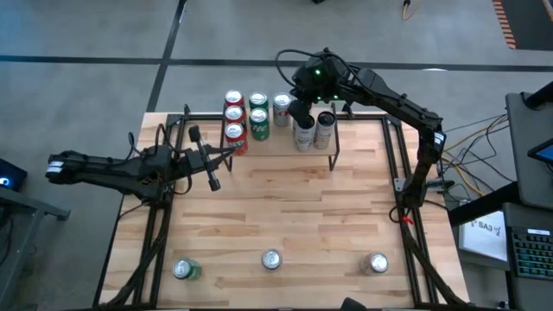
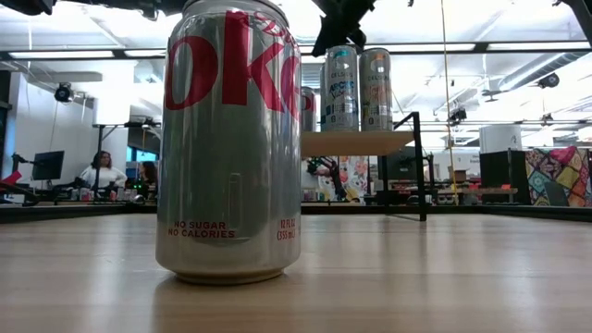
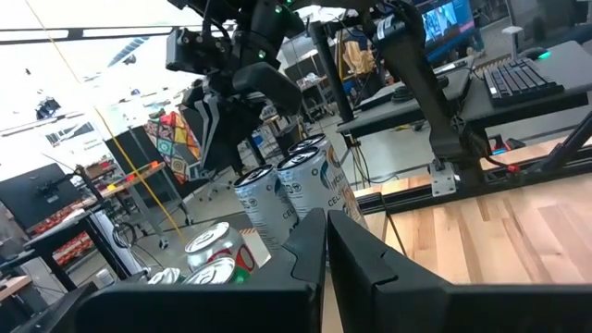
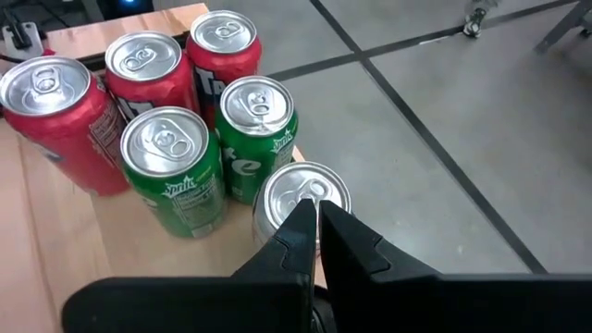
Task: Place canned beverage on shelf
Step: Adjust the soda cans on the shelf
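Canned beverages crowd the shelf (image 1: 268, 138): three red cans (image 1: 233, 115), two green cans (image 1: 258, 114), a silver can (image 1: 282, 108) and two tall cans (image 1: 313, 130). Right gripper (image 1: 298, 111) hangs over them, fingers clenched, empty. Left gripper (image 1: 213, 179) waits beside the shelf, fingers clenched; three more cans (image 1: 271, 260) stand along the table's (image 1: 302, 216) near edge.

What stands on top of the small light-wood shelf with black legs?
On the shelf stand three red cans, two green cans, one silver can and two tall slim cans. The right gripper covers part of them.

Left end effector (image 1: 213, 183), right end effector (image 1: 296, 111) closed
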Controlling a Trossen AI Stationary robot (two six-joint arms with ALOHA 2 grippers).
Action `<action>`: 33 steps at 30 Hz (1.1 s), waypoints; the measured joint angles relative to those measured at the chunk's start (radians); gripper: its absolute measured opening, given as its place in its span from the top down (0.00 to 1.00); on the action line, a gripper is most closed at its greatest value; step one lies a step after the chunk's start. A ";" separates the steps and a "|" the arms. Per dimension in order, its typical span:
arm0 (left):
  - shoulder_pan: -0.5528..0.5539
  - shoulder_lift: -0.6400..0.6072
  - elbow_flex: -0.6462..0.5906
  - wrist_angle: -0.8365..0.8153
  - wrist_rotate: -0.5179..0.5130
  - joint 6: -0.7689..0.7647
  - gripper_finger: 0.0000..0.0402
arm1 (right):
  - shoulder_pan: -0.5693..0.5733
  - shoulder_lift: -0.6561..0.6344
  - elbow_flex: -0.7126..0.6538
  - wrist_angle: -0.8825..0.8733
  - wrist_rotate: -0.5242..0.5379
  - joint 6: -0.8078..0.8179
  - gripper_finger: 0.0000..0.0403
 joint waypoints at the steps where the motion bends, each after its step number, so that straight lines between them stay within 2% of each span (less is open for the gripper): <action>1: 0.000 0.000 0.000 0.000 0.000 0.000 1.00 | 0.000 0.000 0.000 0.000 0.000 0.000 0.98; 24: 0.000 0.000 0.000 0.003 0.000 -0.002 1.00 | 0.009 0.044 0.001 0.069 0.001 0.009 0.98; 33: 0.000 0.000 0.000 0.003 0.000 -0.004 1.00 | -0.008 0.049 0.001 0.039 0.129 0.013 0.98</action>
